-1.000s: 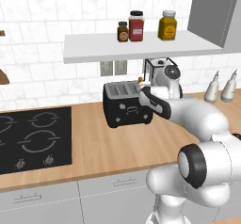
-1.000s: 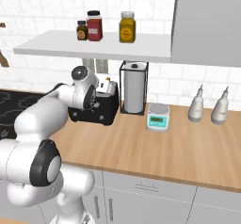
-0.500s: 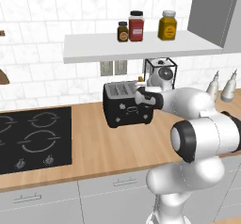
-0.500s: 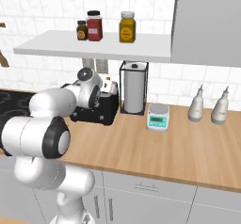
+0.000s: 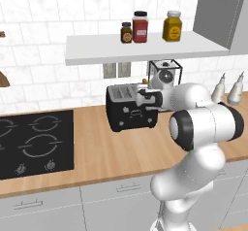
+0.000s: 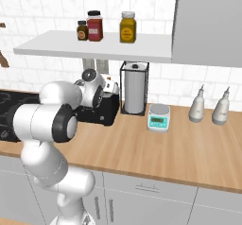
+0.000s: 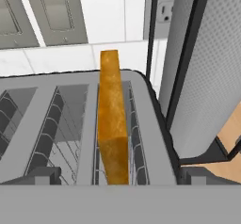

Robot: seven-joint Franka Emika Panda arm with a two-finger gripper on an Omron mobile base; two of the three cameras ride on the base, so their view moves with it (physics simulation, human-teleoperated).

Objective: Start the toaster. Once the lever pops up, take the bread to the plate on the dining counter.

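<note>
The hand hovers over the right end of the toaster, which stands near the back edge of the surface; whether its fingers are open or closed cannot be told. The bread stands upright in the toaster's rightmost slot, just beside the paper towel holder.

The toaster stands on the table against the wall, the hob to its left, the paper-towel holder just right, and the bread upright in its rightmost slot.
</note>
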